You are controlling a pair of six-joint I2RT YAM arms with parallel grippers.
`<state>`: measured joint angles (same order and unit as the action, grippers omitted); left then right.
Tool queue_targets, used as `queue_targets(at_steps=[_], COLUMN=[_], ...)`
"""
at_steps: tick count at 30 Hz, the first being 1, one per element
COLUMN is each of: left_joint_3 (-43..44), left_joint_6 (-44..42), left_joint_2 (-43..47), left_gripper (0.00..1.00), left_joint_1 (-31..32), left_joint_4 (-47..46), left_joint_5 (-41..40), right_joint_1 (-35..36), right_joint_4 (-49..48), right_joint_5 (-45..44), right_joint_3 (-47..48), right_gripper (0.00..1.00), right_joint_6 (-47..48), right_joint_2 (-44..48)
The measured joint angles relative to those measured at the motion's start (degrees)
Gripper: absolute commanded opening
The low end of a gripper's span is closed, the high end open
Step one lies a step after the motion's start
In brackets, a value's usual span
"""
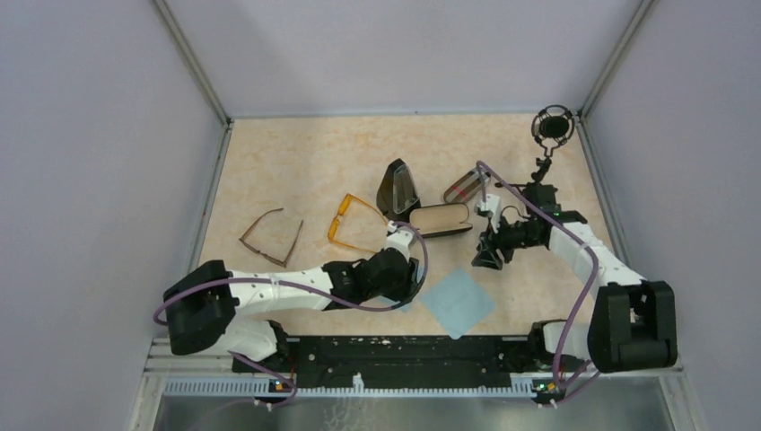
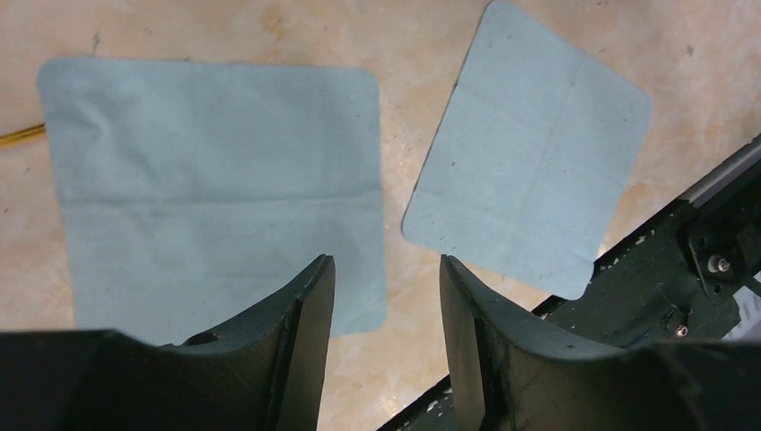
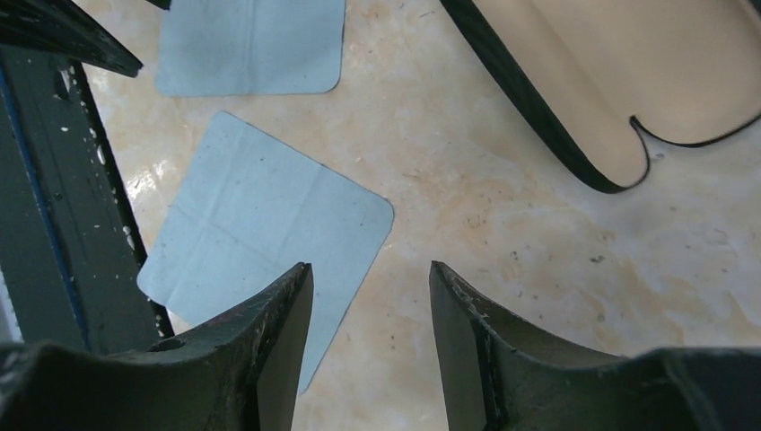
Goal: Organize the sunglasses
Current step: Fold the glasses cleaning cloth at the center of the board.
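Observation:
The amber-lensed sunglasses lie open on the table, left of centre. One thin amber temple tip shows at the left edge of the left wrist view. The slim brown-framed sunglasses lie further left, temples spread. My left gripper is open and empty, just above the table over a blue cloth; in its wrist view the gripper straddles the cloth's right edge. My right gripper is open and empty, and in its wrist view it hangs over bare table beside a second blue cloth.
An open case with a tan lining lies at centre and also shows in the right wrist view. A black triangular case and a plaid cylindrical case stand behind it. The second cloth lies near the front rail. A black stand is at back right.

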<state>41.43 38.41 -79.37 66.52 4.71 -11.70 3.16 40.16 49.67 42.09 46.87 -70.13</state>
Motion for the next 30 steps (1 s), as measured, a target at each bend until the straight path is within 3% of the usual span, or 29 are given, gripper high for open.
queue_targets(at_steps=[11,22,30], left_joint_3=[-3.54,-4.79,-5.07], left_joint_6=[2.86,3.45,3.50], left_joint_2=[3.41,4.15,4.13], left_gripper=[0.56,0.57,0.57], left_joint_1=[0.00,0.00,0.00], left_joint_4=[-0.76,-1.75,-2.62], left_joint_5=[-1.53,-2.43,-2.56], right_joint_1=[8.66,12.44,13.42], right_joint_4=[-8.39,-11.04,-8.41], right_joint_5=[-8.17,-9.03,-8.28], right_joint_3=[3.17,4.98,5.27], right_gripper=[0.47,0.34,0.32], right_joint_6=[-6.21,-8.00,-6.56], right_joint_2=[-18.51,-21.94,-22.36])
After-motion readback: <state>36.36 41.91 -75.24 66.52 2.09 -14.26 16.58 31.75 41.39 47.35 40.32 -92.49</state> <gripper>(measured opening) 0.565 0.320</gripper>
